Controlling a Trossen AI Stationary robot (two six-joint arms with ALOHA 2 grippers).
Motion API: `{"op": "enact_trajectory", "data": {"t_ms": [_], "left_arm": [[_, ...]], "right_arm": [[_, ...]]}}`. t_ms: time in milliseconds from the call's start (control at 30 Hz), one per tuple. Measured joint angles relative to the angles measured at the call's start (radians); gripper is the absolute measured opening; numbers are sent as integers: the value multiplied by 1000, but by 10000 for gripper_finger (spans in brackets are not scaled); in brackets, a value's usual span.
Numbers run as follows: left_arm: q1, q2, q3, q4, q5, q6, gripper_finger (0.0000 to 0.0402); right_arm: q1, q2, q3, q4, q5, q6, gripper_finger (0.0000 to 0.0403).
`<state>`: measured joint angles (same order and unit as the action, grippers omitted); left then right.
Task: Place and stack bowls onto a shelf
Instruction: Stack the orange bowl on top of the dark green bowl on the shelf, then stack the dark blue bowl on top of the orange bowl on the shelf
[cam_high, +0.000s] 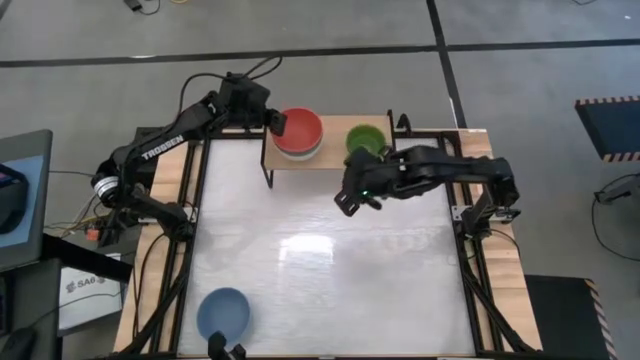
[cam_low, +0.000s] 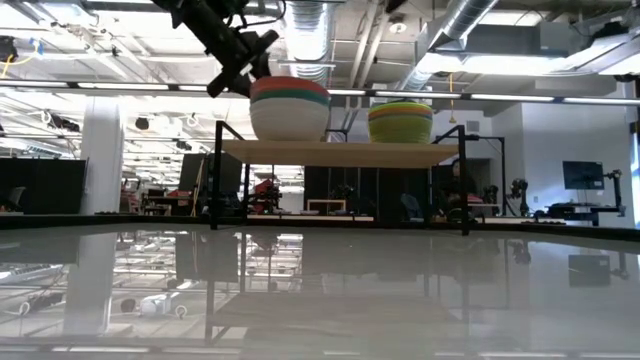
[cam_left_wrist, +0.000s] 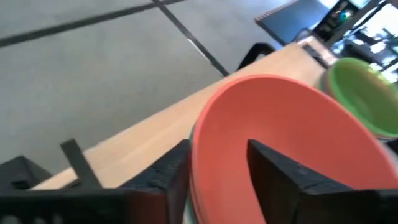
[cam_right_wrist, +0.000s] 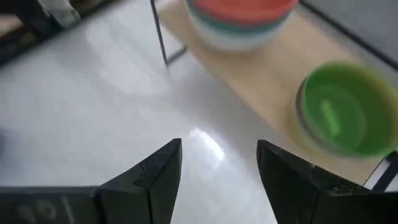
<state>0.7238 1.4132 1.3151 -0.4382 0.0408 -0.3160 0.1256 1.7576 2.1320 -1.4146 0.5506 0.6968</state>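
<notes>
The shelf (cam_high: 335, 160) stands at the table's far edge, with a light wood top on black legs. Its left half bears a stack with a red bowl (cam_high: 298, 128) on top, over teal and cream ones (cam_low: 289, 115). Its right half bears a stack topped by a green bowl (cam_high: 365, 137) (cam_right_wrist: 341, 107), with yellow below (cam_low: 400, 128). A blue bowl (cam_high: 223, 313) sits near the table's near left corner. My left gripper (cam_high: 275, 122) (cam_left_wrist: 217, 165) is open at the red bowl's left rim, astride it. My right gripper (cam_high: 350, 200) (cam_right_wrist: 219, 165) hangs open over the bare table in front of the shelf. My left gripper comes slanting down from the table's far left, with one finger (cam_left_wrist: 280, 171) inside the red bowl and the other finger (cam_left_wrist: 171, 171) outside its left rim (cam_left_wrist: 198, 146). Whether either finger touches the rim, I cannot tell. The bowl rests on the stack.
The white tabletop (cam_high: 330, 270) lies bare between the shelf and the blue bowl. A black frame (cam_high: 470, 270) runs along the table's sides. The shelf's front left leg (cam_right_wrist: 159, 34) stands near the right gripper's path.
</notes>
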Motion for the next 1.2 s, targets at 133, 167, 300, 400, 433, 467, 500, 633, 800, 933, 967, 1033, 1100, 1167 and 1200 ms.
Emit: {"op": "enact_trajectory", "data": {"t_ms": [133, 167, 300, 400, 433, 467, 500, 633, 800, 933, 967, 1033, 1100, 1167, 1200], "left_arm": [[-11, -41, 0, 4, -4, -7, 178], [-12, -55, 0, 3, -11, -7, 183], [-12, -125, 0, 2, -39, -6, 189], [-28, -193, 0, -14, -83, 7, 190], [-41, -218, 0, -35, -100, 15, 190], [-61, -245, 0, -62, -119, 21, 190], [-86, -274, 0, -96, -142, 25, 190], [-251, -384, -31, -252, -260, -13, 185], [-556, -501, -141, -400, -382, -218, 171], [-788, -582, -231, -444, -380, -411, 160], [-838, -596, -255, -446, -354, -452, 158], [-942, -612, -311, -443, -292, -527, 151], [-1042, -613, -370, -445, -248, -634, 142], [-1133, -606, -418, -442, -209, -724, 134], [-1175, -599, -440, -434, -186, -761, 129]], "right_arm": [[-4, -2, -109, 33, -56, 38, 232], [-4, -2, -131, 47, -75, 40, 232], [-4, -2, -221, 190, -155, 28, 232], [-9, -2, -282, 303, -234, -18, 232], [-14, -2, -302, 352, -265, -35, 232], [-21, -2, -323, 407, -303, -48, 232], [-28, -2, -343, 453, -340, -60, 232], [-51, -2, -411, 608, -451, -85, 232], [-61, -2, -480, 756, -510, -93, 232], [-57, -2, -550, 926, -579, -78, 232], [-53, 1, -570, 974, -589, -70, 232], [-40, 42, -585, 1076, -596, -50, 232], [-20, 87, -589, 1116, -605, -46, 232], [2, 164, -554, 1216, -611, -43, 232], [13, 190, -539, 1225, -613, -43, 232]]}}
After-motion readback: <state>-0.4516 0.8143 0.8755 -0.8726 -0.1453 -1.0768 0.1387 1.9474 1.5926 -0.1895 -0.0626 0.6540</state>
